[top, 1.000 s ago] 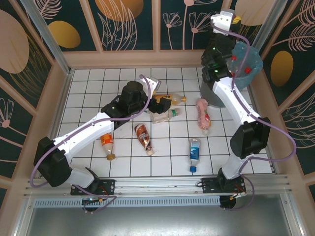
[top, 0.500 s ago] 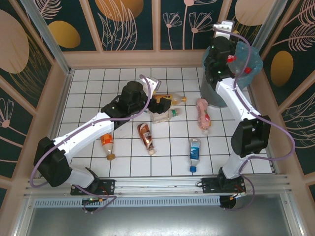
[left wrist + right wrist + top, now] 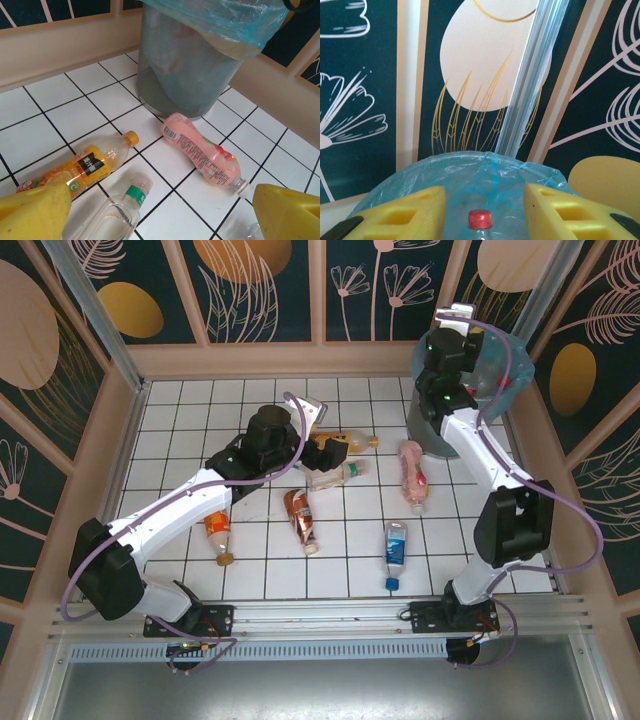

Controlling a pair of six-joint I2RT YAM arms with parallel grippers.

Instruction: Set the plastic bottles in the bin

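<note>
The bin [image 3: 432, 428], grey mesh with a light-blue bag, stands at the far right. My right gripper [image 3: 485, 212] is over its bag rim [image 3: 485, 165], open. Between its yellow fingers [image 3: 407, 212] is a clear plastic bottle with a red cap [image 3: 480, 219], with a gap on each side of the cap. My left gripper [image 3: 160, 215] hangs open over the tiles. Below it lie an orange-label bottle [image 3: 80, 170], a clear green-label bottle [image 3: 115, 212] and a pink bottle [image 3: 205, 155]. In the top view it [image 3: 335, 445] is near mid-floor.
More bottles lie on the white tiled floor: a brown-label one [image 3: 298, 518], a blue-label one [image 3: 396, 550] and an orange one [image 3: 219, 535] by the left arm. Wooden walls close in the floor, and the bin [image 3: 190, 75] stands in the far right corner.
The right arm has swung further over the bin and its jaws have come down and opened a little wider. The left arm has stayed put. The brown-label bottle has shifted slightly.
</note>
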